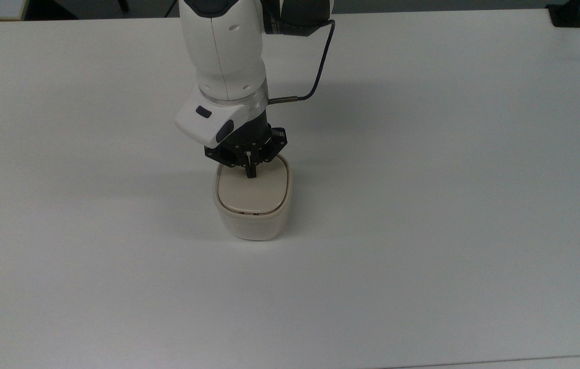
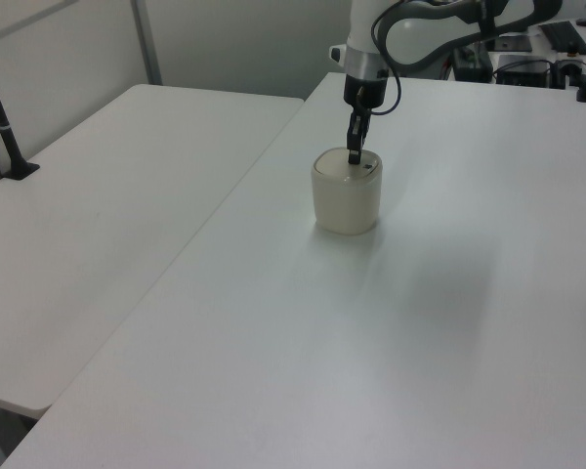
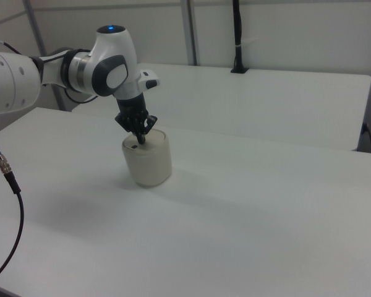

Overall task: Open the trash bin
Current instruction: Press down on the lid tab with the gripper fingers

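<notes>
**Pressing down on the bin lid**

In the top view, I am holding my hand point(image 1: 251, 173) with its two fingers clenched together into one dark tip, grasping nothing, and that tip is pointing down onto the beige lid point(image 1: 253, 192) of the trash bin point(image 1: 252, 218), near the lid's far edge. The bin is standing upright around the middle of the white worktop point(image 1: 423, 205), and its lid is lying flat and closed.

In the left view, my hand point(image 2: 354, 154) is coming straight down onto the lid point(image 2: 344, 172) close to the small black button point(image 2: 367, 165), the tip touching or almost touching the lid. The trash bin point(image 2: 347, 198) is sitting on the nearer worktop point(image 2: 420, 322).

In the right view, my hand point(image 3: 140, 140) is meeting the top of the trash bin point(image 3: 148, 159) on its lid, just right of the small black button
</notes>
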You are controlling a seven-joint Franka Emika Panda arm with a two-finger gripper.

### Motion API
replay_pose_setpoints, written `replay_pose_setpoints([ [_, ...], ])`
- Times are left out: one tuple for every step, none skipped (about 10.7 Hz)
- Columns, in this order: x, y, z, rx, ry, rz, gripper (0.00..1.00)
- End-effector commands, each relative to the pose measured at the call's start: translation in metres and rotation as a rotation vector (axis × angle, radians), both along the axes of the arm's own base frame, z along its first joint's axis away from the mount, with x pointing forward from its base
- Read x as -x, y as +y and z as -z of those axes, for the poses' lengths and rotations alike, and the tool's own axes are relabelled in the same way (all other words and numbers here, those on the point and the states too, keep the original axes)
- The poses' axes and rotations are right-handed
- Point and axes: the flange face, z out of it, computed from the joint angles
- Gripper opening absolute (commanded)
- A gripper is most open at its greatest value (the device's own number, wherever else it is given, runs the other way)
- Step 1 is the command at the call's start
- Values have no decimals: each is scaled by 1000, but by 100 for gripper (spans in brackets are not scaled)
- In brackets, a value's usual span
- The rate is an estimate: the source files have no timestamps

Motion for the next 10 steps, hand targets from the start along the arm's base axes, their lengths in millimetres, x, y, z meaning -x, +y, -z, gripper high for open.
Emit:
replay_pose_setpoints([
  [0,14,18,8,16,-7,3],
  [-1,14,23,13,23,-10,3],
  [-1,13,23,14,23,-11,3],
  [-1,13,25,16,27,-11,3],
  [1,13,27,17,38,-11,3],
  [7,5,12,14,41,-5,3],
  [17,-6,-14,6,61,2,4],
  [32,-23,-46,-5,81,21,9],
  [44,-33,-63,-13,109,32,16],
  [56,-42,-78,-20,140,46,38],
])
